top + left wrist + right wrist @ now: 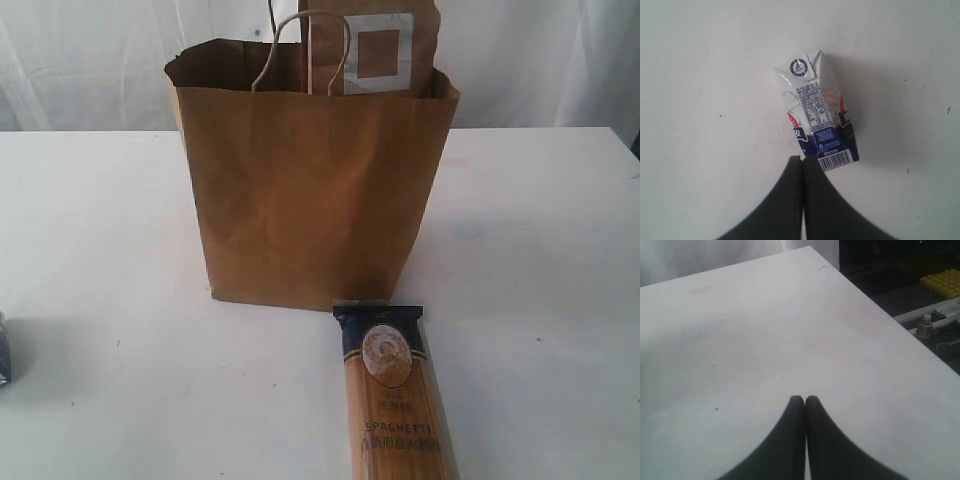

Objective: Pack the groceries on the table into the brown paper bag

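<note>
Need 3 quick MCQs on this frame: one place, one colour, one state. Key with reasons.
1. The spaghetti packet is:
A) inside the brown paper bag
B) lying on the table in front of the bag
C) standing upright behind the bag

2. The square label on the pouch sticking out of the bag is:
A) red
B) grey
C) green

3. The left gripper by the carton is:
A) open around it
B) shut on it
C) shut, holding nothing

Key:
1 B, it lies flat before the bag's base.
2 B, a grey frame surrounds a brown centre.
3 C, the jaws meet and the carton lies free on the table.
</note>
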